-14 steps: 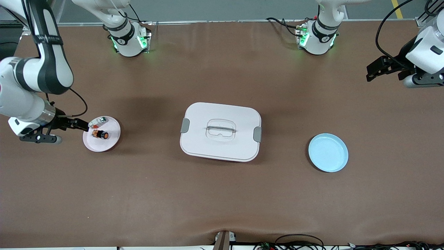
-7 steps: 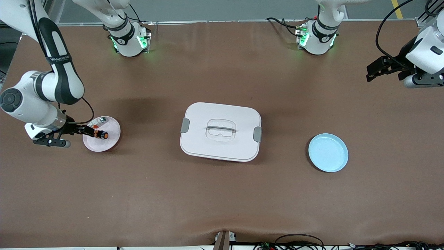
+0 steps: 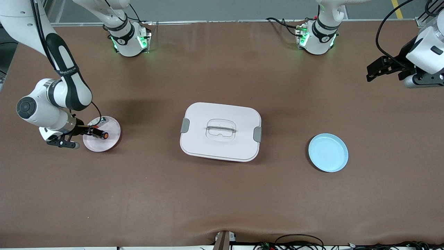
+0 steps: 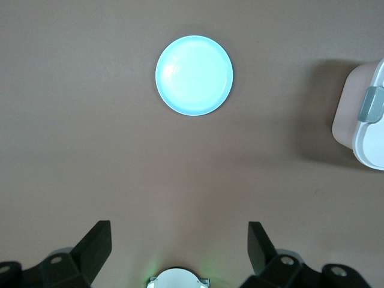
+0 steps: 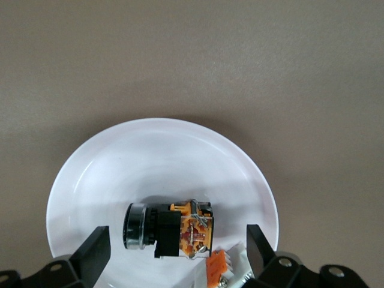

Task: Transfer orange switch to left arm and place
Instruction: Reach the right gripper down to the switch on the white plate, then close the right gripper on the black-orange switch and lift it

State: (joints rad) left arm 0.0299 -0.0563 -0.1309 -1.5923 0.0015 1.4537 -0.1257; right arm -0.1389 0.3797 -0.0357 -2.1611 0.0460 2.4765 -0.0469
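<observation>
Looking at front view:
R arm: right gripper (image 3: pixel 91 131) low at edge of pink plate (image 3: pixel 110 141), toward right arm's end of table; fingers spread wide, nothing gripped.
Orange switch (image 3: pixel 101 134): lying on its side on pink plate, just at the R fingertips.
Box (image 3: pixel 220 131): mid-table, lid on, between the 2 plates, well apart from both.
Blue plate (image 3: pixel 328 152): toward left arm's end of table.
L arm: waits; left gripper (image 3: pixel 376 71) up over bare table at its own end, fingers wide, holding nothing.

Left wrist view:
L fingers (image 4: pixel 96 247): wide apart, only table between them.
Blue plate: seen below, box corner w/ grey latch (image 4: pixel 371 104) at frame edge.

Right wrist view:
R fingers (image 5: pixel 95 252): wide apart, flanking the switch, not touching it.
Small silver-and-red clear part (image 5: pixel 223 267): on same plate, just beside switch.
</observation>
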